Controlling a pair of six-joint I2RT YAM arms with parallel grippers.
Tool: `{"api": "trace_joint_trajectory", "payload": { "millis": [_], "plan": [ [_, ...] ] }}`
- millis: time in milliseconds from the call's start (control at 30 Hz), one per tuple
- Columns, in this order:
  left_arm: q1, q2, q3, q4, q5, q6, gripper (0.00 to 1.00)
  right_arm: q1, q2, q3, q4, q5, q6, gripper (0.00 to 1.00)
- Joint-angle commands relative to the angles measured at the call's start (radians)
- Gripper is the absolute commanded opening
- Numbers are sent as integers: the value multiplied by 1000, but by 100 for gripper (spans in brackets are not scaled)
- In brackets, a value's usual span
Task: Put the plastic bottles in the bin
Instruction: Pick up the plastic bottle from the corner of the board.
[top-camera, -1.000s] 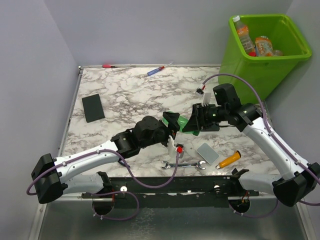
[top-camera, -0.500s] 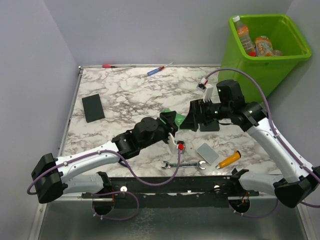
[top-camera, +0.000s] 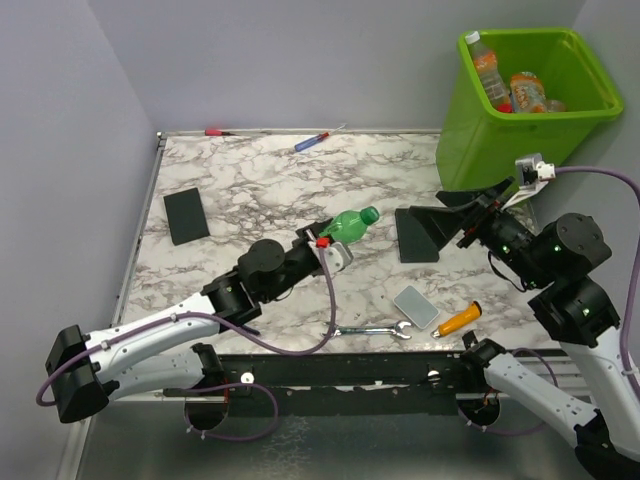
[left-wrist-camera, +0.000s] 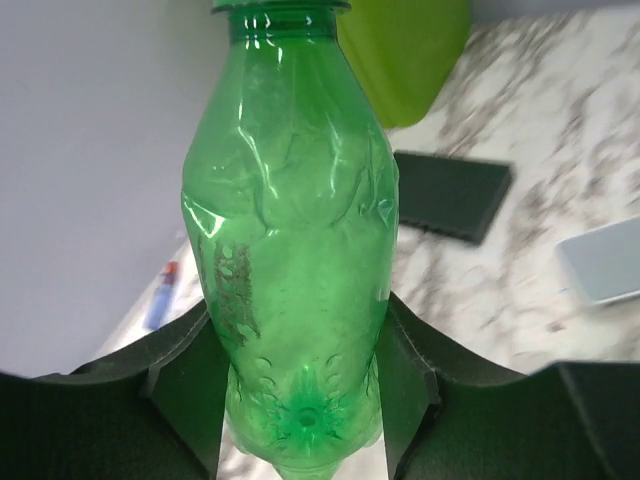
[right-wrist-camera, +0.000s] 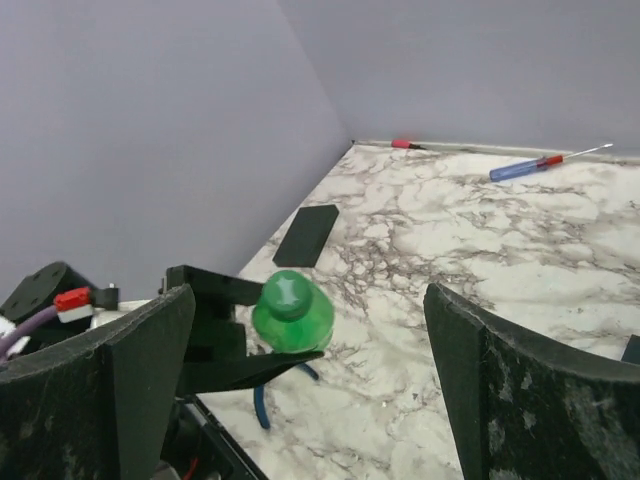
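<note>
Now the crushed green plastic bottle (top-camera: 347, 224) sits base-first between the left fingers (left-wrist-camera: 165, 385), clamped and held above the marbled worktop (top-camera: 255, 185), its cap pointing toward the tall lime-green plastic bin (top-camera: 500, 150). A handover looks just finished: the right fingers (right-wrist-camera: 130, 380) stand wide open and empty. A second ago they held the bottle, and they have since pulled back rightward. Next, the left arm must release the bottle.

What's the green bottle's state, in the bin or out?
Out: the left gripper clamps the green bottle over the table, apart from the bin.
</note>
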Motion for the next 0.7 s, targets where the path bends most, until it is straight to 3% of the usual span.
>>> {"api": "trace_joint_trajectory", "payload": {
  "millis": [0, 133, 233, 433, 567, 667],
  "plan": [
    [41, -77, -123, 196, 193, -500, 34, 5, -16, -118, 171, 117, 14, 100],
    [90, -85, -200, 378, 343, -696, 35, 5, -81, -263, 299, 145, -9, 99],
    [120, -58, -200, 427, 437, -764, 35, 5, -106, -354, 451, 53, 21, 99],
    [160, 19, -198, 547, 614, -896, 34, 7, 31, -301, 528, -130, 86, 99],
    [172, 45, -241, 697, 648, -969, 34, 15, 38, -313, 615, -95, 105, 95],
    [172, 44, -272, 771, 648, -999, 34, 75, 62, -274, 561, -17, 56, 93]
  ]
}}
